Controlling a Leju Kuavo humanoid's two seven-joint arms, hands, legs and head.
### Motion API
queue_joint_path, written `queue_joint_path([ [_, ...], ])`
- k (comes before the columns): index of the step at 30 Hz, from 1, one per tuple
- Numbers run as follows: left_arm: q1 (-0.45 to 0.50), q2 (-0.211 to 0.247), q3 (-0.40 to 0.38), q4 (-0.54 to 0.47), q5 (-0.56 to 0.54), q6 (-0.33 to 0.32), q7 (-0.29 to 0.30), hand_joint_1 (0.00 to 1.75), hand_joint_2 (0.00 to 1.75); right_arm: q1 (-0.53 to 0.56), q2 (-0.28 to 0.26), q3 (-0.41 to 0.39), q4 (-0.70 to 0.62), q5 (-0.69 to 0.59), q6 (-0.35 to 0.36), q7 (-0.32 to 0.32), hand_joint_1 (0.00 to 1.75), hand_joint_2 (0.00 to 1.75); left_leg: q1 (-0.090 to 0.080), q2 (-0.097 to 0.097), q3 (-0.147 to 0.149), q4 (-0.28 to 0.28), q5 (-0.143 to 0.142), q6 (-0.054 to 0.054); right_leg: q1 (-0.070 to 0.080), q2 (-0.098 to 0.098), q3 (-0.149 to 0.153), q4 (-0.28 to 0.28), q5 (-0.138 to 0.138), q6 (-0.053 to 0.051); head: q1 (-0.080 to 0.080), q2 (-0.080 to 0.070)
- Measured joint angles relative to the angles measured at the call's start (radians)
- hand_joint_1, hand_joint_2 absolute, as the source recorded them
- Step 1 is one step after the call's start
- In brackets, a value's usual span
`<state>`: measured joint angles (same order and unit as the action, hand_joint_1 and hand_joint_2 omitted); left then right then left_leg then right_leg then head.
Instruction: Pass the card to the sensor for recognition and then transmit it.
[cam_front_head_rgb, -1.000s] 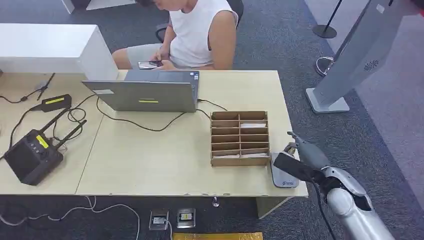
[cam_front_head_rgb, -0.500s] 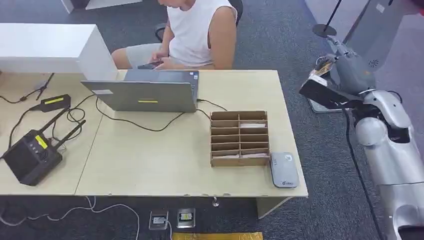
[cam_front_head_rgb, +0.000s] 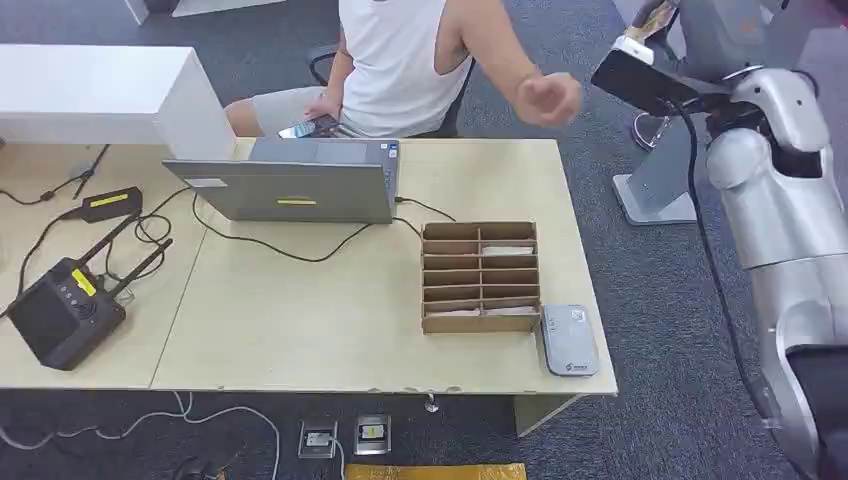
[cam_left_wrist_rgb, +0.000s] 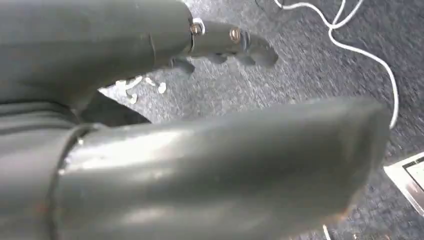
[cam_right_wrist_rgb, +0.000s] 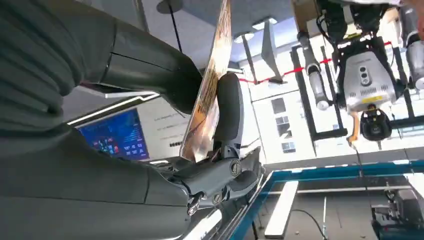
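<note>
My right arm is raised high at the table's far right, and my right hand (cam_front_head_rgb: 688, 28) pinches a printed card (cam_front_head_rgb: 650, 18) at the picture's top edge. In the right wrist view the card (cam_right_wrist_rgb: 206, 95) stands edge-on between the thumb and a dark finger (cam_right_wrist_rgb: 227, 112). The grey card sensor (cam_front_head_rgb: 569, 340) lies flat on the table's near right corner, far below the hand. A person behind the table stretches a hand (cam_front_head_rgb: 548, 98) out toward the card, still apart from it. My left hand (cam_left_wrist_rgb: 220, 45) hangs over the carpet and holds nothing.
A cardboard slot rack (cam_front_head_rgb: 480, 277) stands left of the sensor. A laptop (cam_front_head_rgb: 290, 185), cables and a black router (cam_front_head_rgb: 62, 308) occupy the table (cam_front_head_rgb: 300, 330). A grey kiosk stand (cam_front_head_rgb: 690, 130) rises from the floor beside my right arm.
My right arm has swung the card up from over the sensor to high at the far right. The person has turned and stretched an arm toward it.
</note>
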<state>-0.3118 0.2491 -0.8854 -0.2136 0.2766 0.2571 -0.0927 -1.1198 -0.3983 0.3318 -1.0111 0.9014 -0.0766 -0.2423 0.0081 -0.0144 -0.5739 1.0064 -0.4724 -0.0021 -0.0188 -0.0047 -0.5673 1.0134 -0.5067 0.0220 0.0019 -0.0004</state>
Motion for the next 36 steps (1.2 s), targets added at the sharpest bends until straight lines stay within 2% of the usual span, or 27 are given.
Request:
queue_joint_path([
  [10, -0.004, 0.001, -0.005, 0.000, 0.000, -0.014, 0.003, 0.00, 0.00, -0.065, 0.087, 0.074, 0.217, 0.004, -0.036, -0.026, 1.75, 1.75, 0.000, -0.001, 0.000, 0.000, 0.000, 0.000, 0.000, -0.001, 0.000, 0.000, 0.000, 0.000, 0.000, 0.000],
  [20, -0.002, 0.007, -0.005, 0.000, 0.003, -0.017, 0.004, 0.00, 0.00, -0.074, 0.137, 0.111, 0.351, 0.005, -0.041, -0.042, 1.75, 1.75, 0.000, -0.001, 0.000, 0.000, 0.000, 0.000, 0.000, 0.000, 0.000, 0.000, 0.000, 0.000, 0.001, 0.000],
  [21, -0.001, 0.008, -0.005, 0.000, 0.003, -0.018, 0.004, 0.00, 0.00, -0.074, 0.139, 0.115, 0.360, 0.005, -0.041, -0.042, 1.59, 1.75, 0.000, -0.001, 0.000, 0.000, 0.000, 0.000, 0.000, 0.000, 0.000, 0.000, 0.000, 0.000, 0.000, 0.000],
  [22, -0.001, 0.009, -0.005, 0.000, 0.003, -0.020, 0.004, 0.00, 0.00, -0.073, 0.140, 0.123, 0.369, 0.005, -0.041, -0.042, 0.19, 1.75, 0.000, -0.001, 0.000, 0.000, 0.000, 0.000, 0.000, 0.000, 0.000, 0.000, 0.000, 0.000, 0.000, 0.000],
  [23, -0.001, 0.011, -0.005, 0.000, 0.003, -0.026, 0.004, 0.00, 0.00, -0.073, 0.140, 0.126, 0.379, 0.005, -0.042, -0.042, 0.19, 1.75, 0.000, -0.001, 0.000, 0.000, 0.000, 0.000, 0.000, 0.000, 0.000, 0.000, 0.000, 0.000, 0.000, 0.000],
  [24, -0.001, 0.011, -0.005, 0.000, 0.003, -0.027, 0.004, 0.00, 0.00, -0.071, 0.141, 0.127, 0.388, 0.006, -0.044, -0.042, 0.00, 1.75, 0.000, -0.001, 0.000, 0.000, 0.000, 0.000, 0.000, 0.000, 0.000, 0.000, 0.000, 0.000, 0.000, 0.000],
  [31, -0.001, 0.017, -0.006, 0.000, -0.002, -0.032, 0.010, 0.00, 0.00, -0.051, 0.142, 0.145, 0.420, -0.007, -0.081, -0.031, 0.00, 1.75, 0.000, -0.001, 0.001, 0.000, 0.000, 0.000, 0.000, 0.000, -0.001, 0.000, 0.000, 0.000, 0.000, 0.000],
  [36, 0.002, 0.019, -0.006, 0.000, -0.011, -0.037, 0.013, 0.00, 0.00, -0.047, 0.138, 0.151, 0.426, -0.102, -0.108, -0.045, 0.00, 1.75, 0.000, 0.000, 0.001, 0.001, 0.000, 0.000, 0.000, 0.001, -0.001, 0.000, 0.000, 0.000, 0.000, 0.000],
])
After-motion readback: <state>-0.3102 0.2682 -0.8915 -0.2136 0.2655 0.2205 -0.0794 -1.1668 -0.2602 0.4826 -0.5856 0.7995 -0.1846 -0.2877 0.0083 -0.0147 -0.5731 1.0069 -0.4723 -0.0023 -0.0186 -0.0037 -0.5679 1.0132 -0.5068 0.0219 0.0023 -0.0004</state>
